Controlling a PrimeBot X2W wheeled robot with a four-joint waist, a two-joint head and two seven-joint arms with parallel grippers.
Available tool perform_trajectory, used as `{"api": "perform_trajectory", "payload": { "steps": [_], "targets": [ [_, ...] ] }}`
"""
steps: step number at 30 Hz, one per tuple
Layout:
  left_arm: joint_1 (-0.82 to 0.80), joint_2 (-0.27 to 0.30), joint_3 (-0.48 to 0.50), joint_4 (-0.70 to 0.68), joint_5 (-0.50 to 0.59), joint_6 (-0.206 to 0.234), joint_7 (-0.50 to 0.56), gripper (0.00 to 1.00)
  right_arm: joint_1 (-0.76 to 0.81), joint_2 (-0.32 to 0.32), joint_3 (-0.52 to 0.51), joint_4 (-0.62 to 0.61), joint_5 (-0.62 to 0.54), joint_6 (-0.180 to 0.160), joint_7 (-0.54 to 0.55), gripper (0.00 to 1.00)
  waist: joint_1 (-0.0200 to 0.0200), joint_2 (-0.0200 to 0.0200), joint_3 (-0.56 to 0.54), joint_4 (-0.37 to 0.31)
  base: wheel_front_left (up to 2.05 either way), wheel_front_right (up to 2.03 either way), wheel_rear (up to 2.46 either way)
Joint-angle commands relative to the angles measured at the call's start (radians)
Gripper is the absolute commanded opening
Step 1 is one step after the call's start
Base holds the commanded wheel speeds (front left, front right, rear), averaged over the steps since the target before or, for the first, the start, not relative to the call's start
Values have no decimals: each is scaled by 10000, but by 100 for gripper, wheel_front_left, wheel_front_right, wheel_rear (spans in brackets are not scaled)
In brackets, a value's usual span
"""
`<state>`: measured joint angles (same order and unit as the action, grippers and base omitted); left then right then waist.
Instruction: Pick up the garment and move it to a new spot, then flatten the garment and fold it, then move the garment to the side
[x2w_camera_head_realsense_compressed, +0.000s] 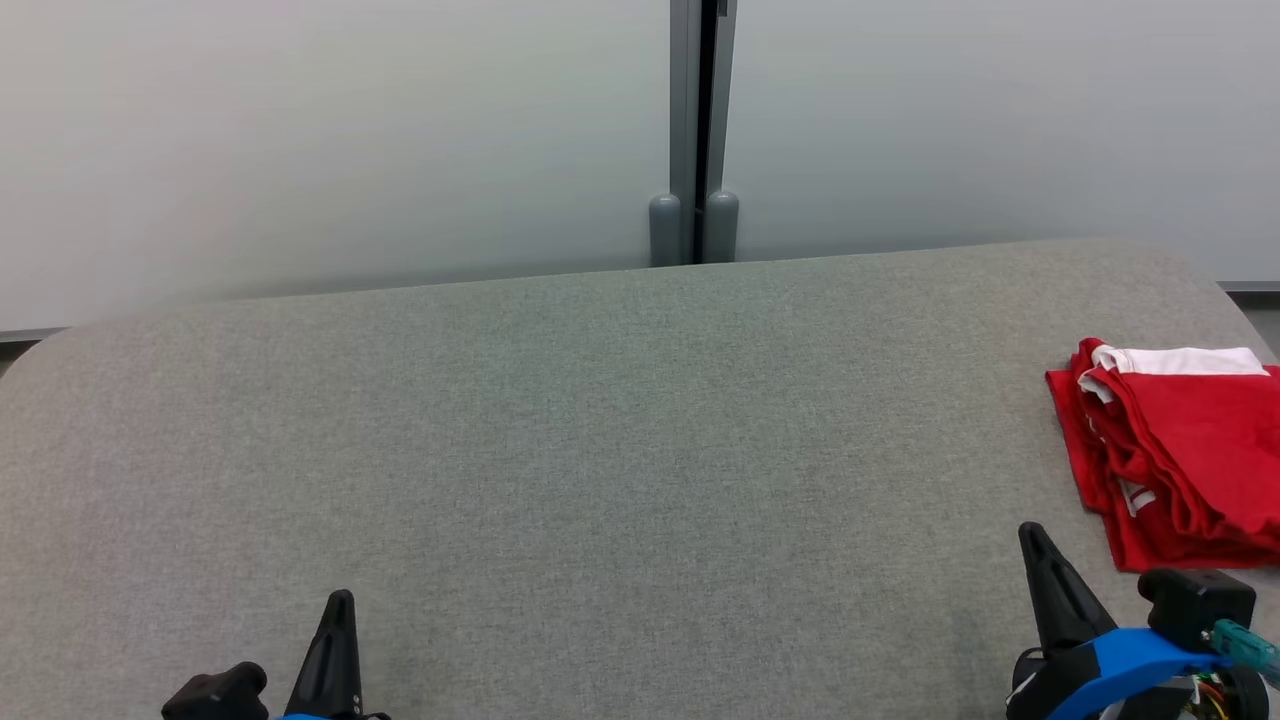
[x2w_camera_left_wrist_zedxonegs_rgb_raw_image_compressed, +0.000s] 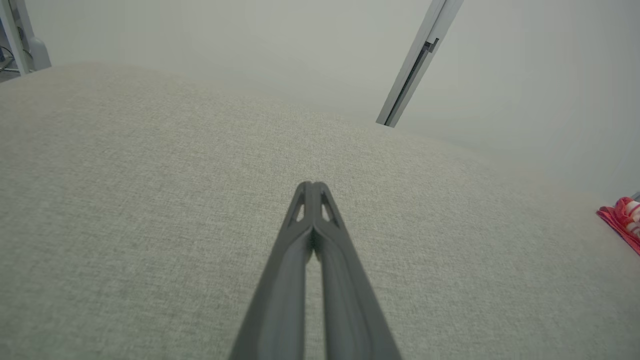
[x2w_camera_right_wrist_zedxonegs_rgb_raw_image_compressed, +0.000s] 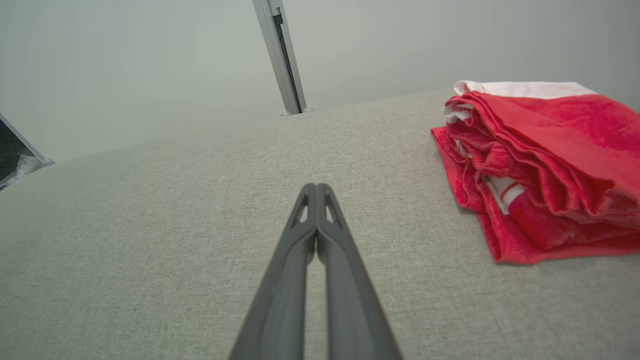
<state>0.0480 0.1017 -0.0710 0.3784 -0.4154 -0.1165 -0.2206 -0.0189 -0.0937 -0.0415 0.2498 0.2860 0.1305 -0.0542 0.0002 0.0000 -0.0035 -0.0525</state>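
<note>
At the right edge of the table (x2w_camera_head_realsense_compressed: 600, 450) sits the folded red garment (x2w_camera_head_realsense_compressed: 1190, 450), just beyond the right jaws. Looks soft, light and floppy, so I'd pinch the thick folded edge. Left jaws and right jaws are both together, empty.

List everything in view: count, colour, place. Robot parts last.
garment: one, red with white, folded in a pile at the right edge of the surface
surface: one, grey fabric, spread across the foreground
wall: two pale grey panels, behind the surface
post: one, grey, upright between the panels
left gripper: one, dark, shut, low over the surface at near left
right gripper: one, dark, shut, near right, just short of the garment and apart from it
</note>
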Motion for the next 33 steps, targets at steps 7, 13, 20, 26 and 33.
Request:
{"api": "perform_trajectory", "payload": {
  "steps": [7, 13, 20, 26, 33],
  "targets": [
    [-379, -10, 269, -320, -1314, -28, 340, 0, -254, 41, -107, -155, 1475, 2, 155, 0, -1, 0, 4, 31, 0, 0, 0],
    [-495, -52, 409, -416, -2244, -40, 599, 0, -316, 75, -155, -160, 2505, 2, 276, 0, -1, 0, 8, 58, 0, 0, 0],
    [-612, -102, 556, -518, -3248, -55, 879, 0, -384, 111, -211, -156, 3620, 2, 422, 0, -1, 0, 12, 89, 0, 0, 0],
    [-720, -140, 677, -600, -4051, -67, 1107, 0, -447, 139, -258, -151, 4502, 2, 534, 0, -1, 0, 15, 116, 0, 0, 0],
    [-820, -182, 815, -685, -4915, -74, 1351, 0, -508, 171, -311, -145, 5467, 3, 663, 0, -1, 0, 19, 146, 0, 0, 0]
  ]
}}
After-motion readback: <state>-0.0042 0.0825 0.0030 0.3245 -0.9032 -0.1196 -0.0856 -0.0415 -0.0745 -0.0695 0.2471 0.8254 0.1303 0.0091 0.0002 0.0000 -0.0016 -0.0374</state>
